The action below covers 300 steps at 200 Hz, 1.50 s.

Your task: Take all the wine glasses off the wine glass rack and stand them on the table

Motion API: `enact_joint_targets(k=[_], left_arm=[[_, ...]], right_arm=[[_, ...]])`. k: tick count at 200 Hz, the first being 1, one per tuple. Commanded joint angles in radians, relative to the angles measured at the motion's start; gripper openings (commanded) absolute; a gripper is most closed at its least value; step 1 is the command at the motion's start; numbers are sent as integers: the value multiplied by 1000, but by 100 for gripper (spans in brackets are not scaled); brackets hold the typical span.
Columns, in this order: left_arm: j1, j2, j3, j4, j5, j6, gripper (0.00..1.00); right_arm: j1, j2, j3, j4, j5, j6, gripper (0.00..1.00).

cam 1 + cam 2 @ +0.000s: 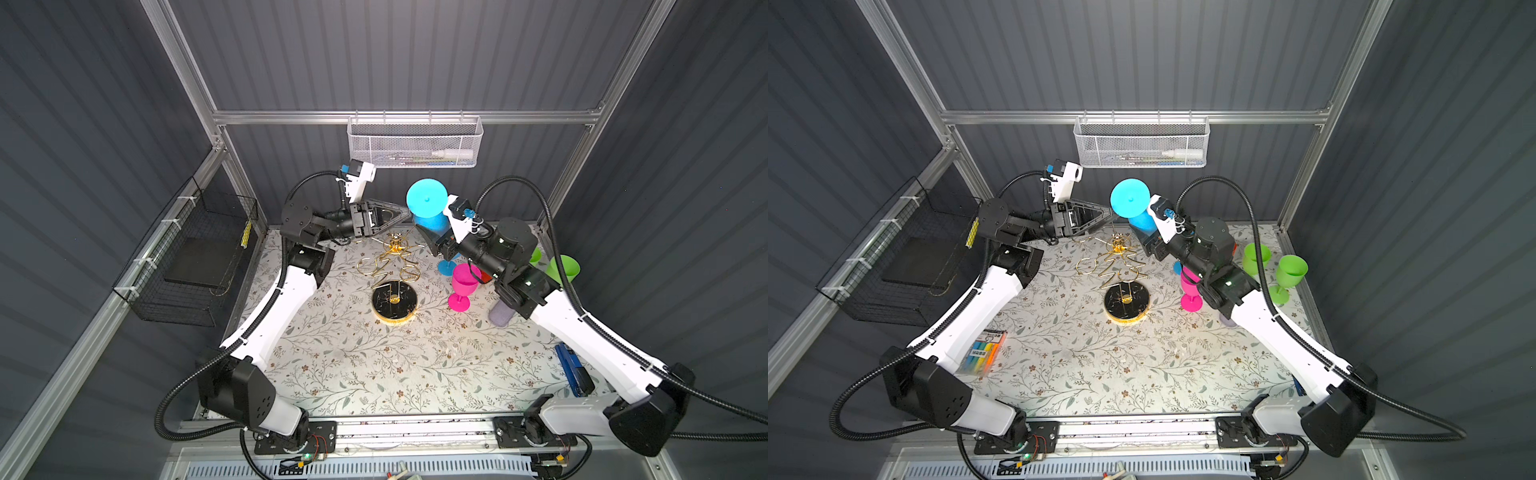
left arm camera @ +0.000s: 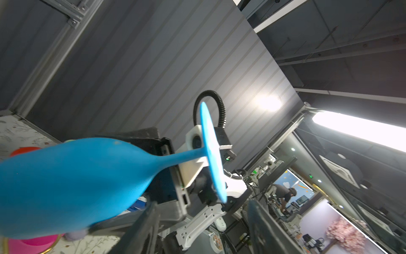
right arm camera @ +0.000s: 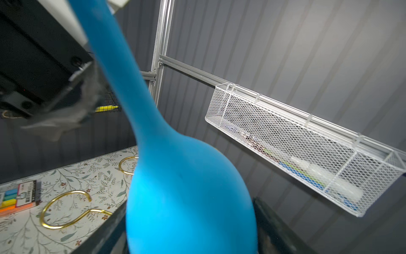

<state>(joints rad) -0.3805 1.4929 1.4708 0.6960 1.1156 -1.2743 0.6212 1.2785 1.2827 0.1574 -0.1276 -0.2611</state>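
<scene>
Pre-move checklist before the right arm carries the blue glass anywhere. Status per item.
1. blue wine glass clear of the wine glass rack: ok. It is in the air with its foot upward, and no loop is around the stem.
2. right gripper on the bowl: ok. A finger sits on each side of the bowl in the right wrist view.
3. left gripper off the glass: ok. Its jaws are open with nothing between them.
4. Gap between left fingertips and glass: cannot tell. They nearly meet in both top views.
5. Table under the right arm free for set-down: not ok. A pink wine glass stands there.
</scene>
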Motion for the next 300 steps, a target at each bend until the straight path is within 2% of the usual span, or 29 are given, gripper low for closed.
enact_joint_targets(k=[1,26,41,66,103,125,181,219,253,300], left_arm=[[12,-60,-1,-129,-40,223,69],[11,-143,-45,-365,-197,597,71],[7,-190,-127,-373,-274,763,72],[-13,-210,-220,-279,-294,951,71],[-85,-194,-187,-405,-363,1250,70],[-111,-208,-213,-412,-316,1431,67],[-143,-238,-287,-367,-334,1643,60],[-150,-236,-306,-315,-365,1672,57],[-162,-225,-299,-313,-339,1675,56],[-179,-220,-297,-374,-320,1724,53]], right_arm=[[8,-89,-11,-123,23,97,60],[10,-176,0,-308,22,166,57],[10,-216,20,-442,27,212,56],[10,-260,43,-647,19,289,54],[11,-269,76,-854,-23,371,52],[13,-269,74,-910,-65,408,51],[25,-238,60,-910,-144,468,49],[47,-191,78,-910,-164,480,48],[74,-166,91,-901,-171,487,47],[106,-105,100,-879,-182,493,47]])
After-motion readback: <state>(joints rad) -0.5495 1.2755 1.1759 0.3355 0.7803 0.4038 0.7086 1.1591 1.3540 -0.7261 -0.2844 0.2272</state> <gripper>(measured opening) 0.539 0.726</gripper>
